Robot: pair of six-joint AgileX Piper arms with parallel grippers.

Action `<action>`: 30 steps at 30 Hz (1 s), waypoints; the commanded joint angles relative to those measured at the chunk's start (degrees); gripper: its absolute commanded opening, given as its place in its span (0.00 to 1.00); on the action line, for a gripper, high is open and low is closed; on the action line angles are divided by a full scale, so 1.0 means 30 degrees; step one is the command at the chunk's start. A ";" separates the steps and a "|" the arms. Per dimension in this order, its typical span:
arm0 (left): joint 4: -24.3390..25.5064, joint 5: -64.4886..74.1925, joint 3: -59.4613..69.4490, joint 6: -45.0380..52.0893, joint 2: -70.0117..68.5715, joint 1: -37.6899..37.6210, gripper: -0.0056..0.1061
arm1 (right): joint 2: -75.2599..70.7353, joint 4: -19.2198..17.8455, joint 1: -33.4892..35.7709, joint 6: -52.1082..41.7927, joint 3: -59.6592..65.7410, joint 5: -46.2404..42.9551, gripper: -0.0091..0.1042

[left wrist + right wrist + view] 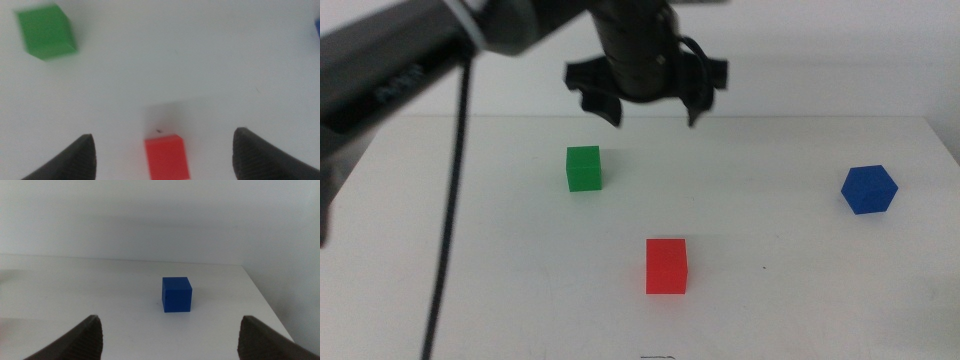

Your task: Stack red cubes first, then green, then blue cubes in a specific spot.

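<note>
The red cube point(666, 266) sits on the white table near the front middle. The green cube point(584, 168) stands to its far left, the blue cube point(869, 189) at the right. My left gripper point(655, 112) hangs open and empty high above the table, behind the red cube and to the right of the green one. In the left wrist view the red cube point(167, 157) lies between the wide-open jaws, with the green cube point(46, 32) off to one side. The right wrist view shows the blue cube point(176, 294) ahead of the open right gripper point(170, 337).
The left arm point(410, 60) and its black cable point(450, 200) cross the left side of the table point(770, 310). The table's far edge meets a white wall, and its right edge runs just beyond the blue cube.
</note>
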 commanded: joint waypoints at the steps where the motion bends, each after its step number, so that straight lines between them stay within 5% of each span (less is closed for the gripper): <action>1: 0.1019 0.1396 -0.0633 -0.0086 -0.1447 0.0544 0.89 | -0.0294 -0.0225 -0.0016 -0.0109 -0.0199 -0.1428 0.89; 9: -0.1835 0.1381 -0.0633 0.2712 -0.1204 0.4266 0.89 | -0.0294 -0.0225 -0.0016 -0.0109 -0.0199 -0.1428 0.89; 30: -0.2763 0.0750 -0.4828 0.4116 0.5409 0.6701 0.89 | -0.0294 -0.0225 -0.0016 -0.0109 -0.0199 -0.1428 0.89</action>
